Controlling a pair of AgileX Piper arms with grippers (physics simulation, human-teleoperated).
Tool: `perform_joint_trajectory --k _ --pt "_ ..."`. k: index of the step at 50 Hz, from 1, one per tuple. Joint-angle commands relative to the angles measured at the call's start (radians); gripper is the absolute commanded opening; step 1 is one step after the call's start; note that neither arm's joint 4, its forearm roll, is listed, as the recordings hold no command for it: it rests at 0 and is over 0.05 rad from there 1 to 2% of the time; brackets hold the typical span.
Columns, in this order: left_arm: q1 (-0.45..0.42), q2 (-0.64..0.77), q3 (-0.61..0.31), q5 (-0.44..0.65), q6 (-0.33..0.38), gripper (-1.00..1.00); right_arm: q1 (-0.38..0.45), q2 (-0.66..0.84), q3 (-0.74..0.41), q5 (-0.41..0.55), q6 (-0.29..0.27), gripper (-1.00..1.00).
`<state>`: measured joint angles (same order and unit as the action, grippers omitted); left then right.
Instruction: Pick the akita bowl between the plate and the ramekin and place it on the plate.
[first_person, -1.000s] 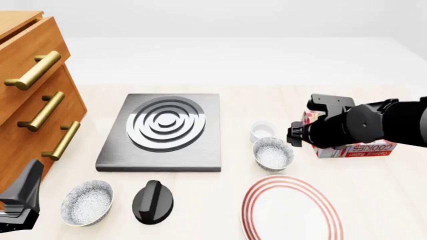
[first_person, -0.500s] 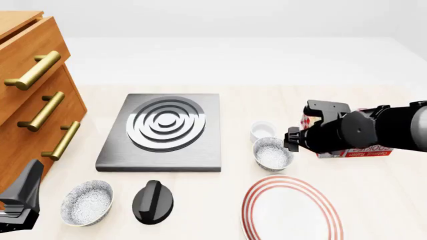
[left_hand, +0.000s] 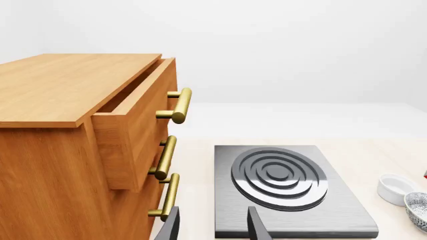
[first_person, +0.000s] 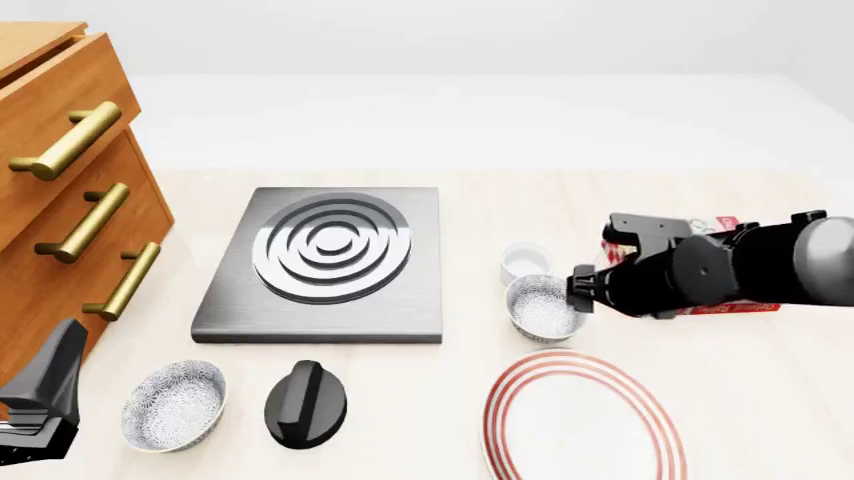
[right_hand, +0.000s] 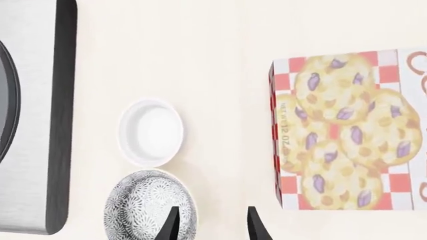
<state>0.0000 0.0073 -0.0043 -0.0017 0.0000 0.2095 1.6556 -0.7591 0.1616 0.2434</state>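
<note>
Akita bowl (first_person: 545, 307), speckled grey, round, upright, mouth up, on the table between white ramekin (first_person: 526, 262) and red-ringed plate (first_person: 583, 419). Right gripper (right_hand: 212, 225) beside it, fingers apart. Cookie box (right_hand: 347, 131) reads "12 OZ".

Two akita bowls (first_person: 545, 307) (first_person: 174, 405) – one plate (first_person: 585, 420), one ramekin (first_person: 526, 261), one cookie box (first_person: 721, 300), one burner (first_person: 327, 262)

Bright, even, diffuse light fills all three sharp, blur-free renders, with only faint soft shadows and a pale, washed-out background toward the top.
</note>
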Motion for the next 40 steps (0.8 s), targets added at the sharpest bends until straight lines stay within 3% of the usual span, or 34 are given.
perform_joint_trajectory --k 1,26,37,38,40 --pt "0.000 0.000 0.000 0.000 0.000 1.00 0.016 0.027 0.009 -0.023 0.008 1.00" --pt "0.000 0.000 0.000 0.000 0.000 1.00 0.042 0.061 0.007 -0.046 0.024 1.00" --pt "0.000 0.000 0.000 0.000 0.000 1.00 0.032 0.075 0.006 -0.054 -0.010 1.00" --pt "0.000 0.000 0.000 0.000 0.000 1.00 0.030 0.077 0.003 -0.052 -0.016 -1.00" --pt "0.000 0.000 0.000 0.000 0.000 1.00 0.021 0.069 0.005 -0.049 -0.023 -1.00"
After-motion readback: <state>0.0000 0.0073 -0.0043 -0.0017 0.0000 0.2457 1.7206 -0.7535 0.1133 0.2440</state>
